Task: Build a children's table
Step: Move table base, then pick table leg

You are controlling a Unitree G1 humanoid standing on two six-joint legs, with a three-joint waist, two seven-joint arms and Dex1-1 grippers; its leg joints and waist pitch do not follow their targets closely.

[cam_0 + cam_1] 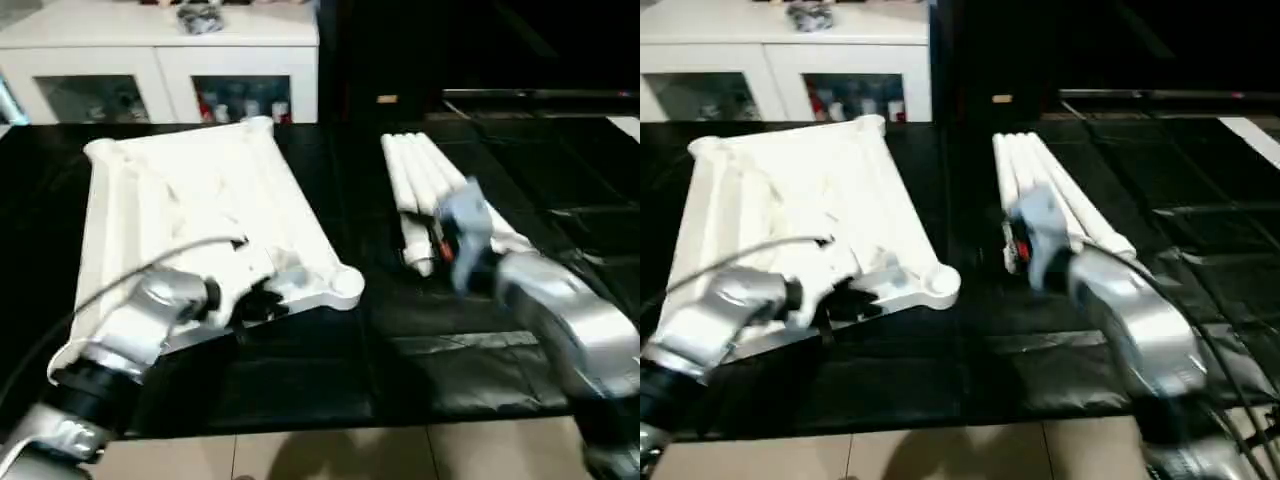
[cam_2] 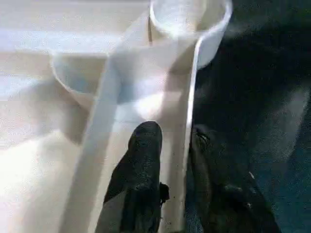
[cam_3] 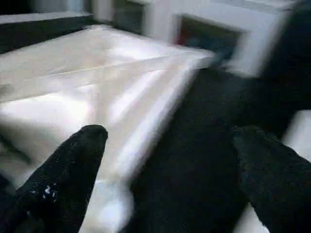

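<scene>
The white table top (image 1: 200, 200) lies ribbed side up on the black surface, to the left. Its near right corner socket (image 1: 345, 285) points toward me. My left gripper (image 1: 262, 300) is at the top's near edge just left of that socket. In the left wrist view its fingers (image 2: 146, 145) straddle the thin rim wall (image 2: 188, 97), one inside and one outside, with a gap on the inner side. Several white legs (image 1: 420, 170) lie side by side to the right. My right gripper (image 3: 170, 141) hovers over their near ends, wide open and holding nothing, facing the table top (image 3: 97, 73).
A white cabinet with glass doors (image 1: 160, 60) stands behind the black work surface (image 1: 350, 360). Pale floor tiles (image 1: 350, 450) show past the surface's near edge. A grey cable (image 1: 150, 262) arcs over my left forearm.
</scene>
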